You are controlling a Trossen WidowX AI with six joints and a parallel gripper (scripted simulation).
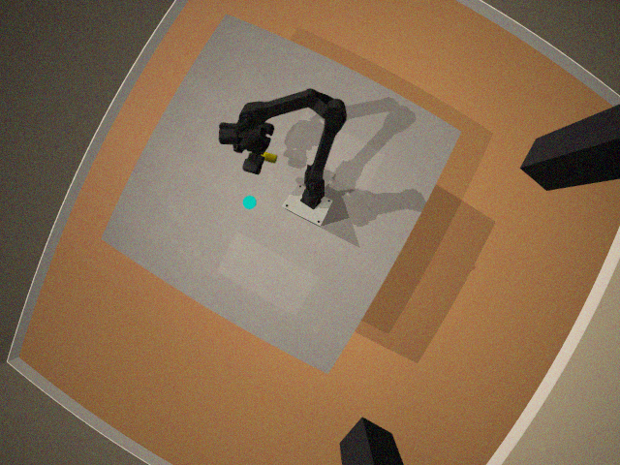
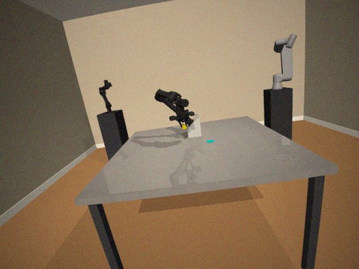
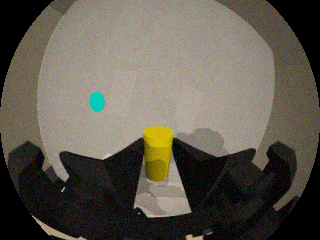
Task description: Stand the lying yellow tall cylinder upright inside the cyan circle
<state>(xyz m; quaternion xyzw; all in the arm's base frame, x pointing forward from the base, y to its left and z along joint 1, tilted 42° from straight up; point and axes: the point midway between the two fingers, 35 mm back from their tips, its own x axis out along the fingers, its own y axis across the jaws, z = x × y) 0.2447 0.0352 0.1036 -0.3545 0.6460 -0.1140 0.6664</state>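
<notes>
From the top, the cylinder (image 1: 269, 157) (image 2: 184, 126) (image 3: 157, 155) juts from the gripper (image 1: 262, 154) (image 2: 183, 125) (image 3: 158, 142) toward the base's side of the table, long axis nearly crosswise in view, well apart from the circle (image 1: 249, 201) (image 2: 210, 141) (image 3: 97, 102); carry it over at a safe height

In the exterior view a round end faces the camera, so the axis looks far from upright; turn the wrist until it stands plumb, then lower gently

In the wrist view the fingers clasp the cylinder, its axis running up the picture; keep that grip until its base sits flat
</notes>
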